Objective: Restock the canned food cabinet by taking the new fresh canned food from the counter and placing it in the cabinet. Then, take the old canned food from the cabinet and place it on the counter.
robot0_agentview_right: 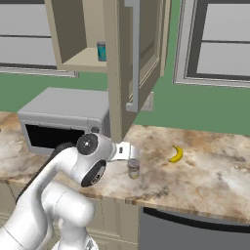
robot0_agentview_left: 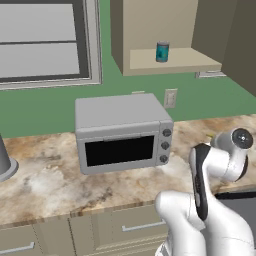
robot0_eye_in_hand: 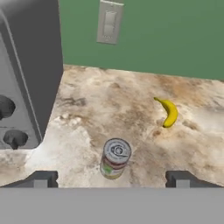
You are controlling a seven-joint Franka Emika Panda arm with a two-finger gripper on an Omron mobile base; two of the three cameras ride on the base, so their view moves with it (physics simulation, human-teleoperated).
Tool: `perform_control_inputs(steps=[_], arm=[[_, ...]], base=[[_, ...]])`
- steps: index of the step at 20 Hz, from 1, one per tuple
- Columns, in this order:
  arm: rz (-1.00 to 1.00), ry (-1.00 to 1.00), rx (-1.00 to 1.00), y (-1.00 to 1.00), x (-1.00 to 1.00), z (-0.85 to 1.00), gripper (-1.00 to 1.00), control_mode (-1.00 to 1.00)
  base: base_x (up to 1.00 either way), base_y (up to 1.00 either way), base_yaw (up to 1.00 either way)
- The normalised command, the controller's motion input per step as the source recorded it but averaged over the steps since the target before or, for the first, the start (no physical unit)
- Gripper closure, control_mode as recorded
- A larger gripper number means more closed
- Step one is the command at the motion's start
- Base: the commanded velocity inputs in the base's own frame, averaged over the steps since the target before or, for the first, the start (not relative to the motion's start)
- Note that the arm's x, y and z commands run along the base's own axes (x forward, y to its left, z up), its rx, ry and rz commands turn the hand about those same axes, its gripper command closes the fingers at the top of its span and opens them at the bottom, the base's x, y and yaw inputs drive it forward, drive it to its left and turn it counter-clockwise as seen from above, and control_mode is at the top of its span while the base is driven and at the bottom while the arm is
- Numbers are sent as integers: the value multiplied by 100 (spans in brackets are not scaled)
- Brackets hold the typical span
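Note:
The new fresh canned food [robot0_agentview_left: 162, 51], a small teal can [robot0_agentview_right: 101, 51], stands upright on the pale shelf of the open cabinet [robot0_agentview_left: 150, 30]. On the marbled counter [robot0_eye_in_hand: 109, 105] stands the old canned food [robot0_eye_in_hand: 115, 157], silvery with a red and pale label [robot0_agentview_right: 134, 169], just right of the toaster oven. My gripper [robot0_eye_in_hand: 111, 179] hangs just above that can, open, its fingertips [robot0_eye_in_hand: 41, 178] wide apart on either side and not touching it. In the right base view the gripper [robot0_agentview_right: 128, 152] sits right over the can, beside the open cabinet door.
A grey toaster oven [robot0_agentview_left: 122, 132] sits on the counter under the cabinet [robot0_agentview_right: 73, 29]. A banana [robot0_agentview_right: 177, 154] lies to the right of the can [robot0_eye_in_hand: 169, 112]. The open cabinet door [robot0_agentview_right: 139, 53] hangs above the gripper. A wall outlet [robot0_eye_in_hand: 108, 22] is behind.

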Motion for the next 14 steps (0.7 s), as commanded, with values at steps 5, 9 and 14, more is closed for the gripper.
perform_control_inputs(steps=[5, 9, 14], arm=[[2, 0, -1, 48, -100, 100, -100, -100], [4, 0, -7, 49, -73, 100, -100, -100], [1, -17, -4, 8, -38, 75, -100, -100]], base=[[0, 0, 0], [0, 0, 0], [0, 0, 0]])
